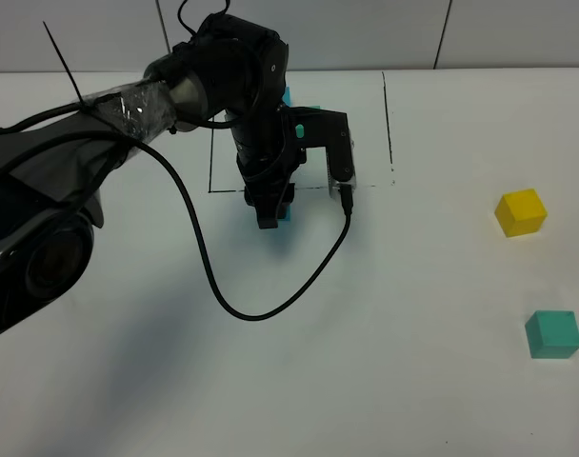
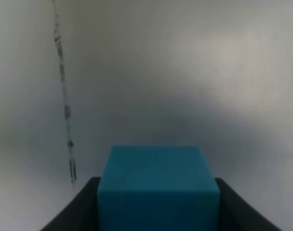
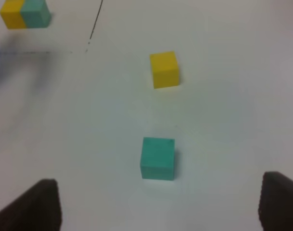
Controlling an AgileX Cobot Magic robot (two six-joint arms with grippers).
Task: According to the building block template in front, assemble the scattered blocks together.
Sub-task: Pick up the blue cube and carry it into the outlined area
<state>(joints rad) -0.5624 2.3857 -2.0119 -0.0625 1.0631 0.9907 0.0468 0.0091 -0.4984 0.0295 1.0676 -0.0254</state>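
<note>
While my left gripper is clamped on the blue cube at the near line of the template frame, I reckon it's light and rigid, so flat opposite faces hold best; my right gripper gapes empty.

Building block template: thin black-line rectangle drawn flat, its near line partly broken; inside it the joined trio, of which the right wrist view shows the yellow and teal-green members side by side and touching, the blue member being largely hidden. Scattered blocks: sky-blue cube, matte, square to the view, clamped between the two dark fingers of the left gripper, just at the rectangle's near line; whether it touches the surface cannot be told. Yellow cube and teal-green cube, each flat on one face, slightly turned, apart from one another and well to the right of the rectangle, the teal-green one nearer the front
</note>
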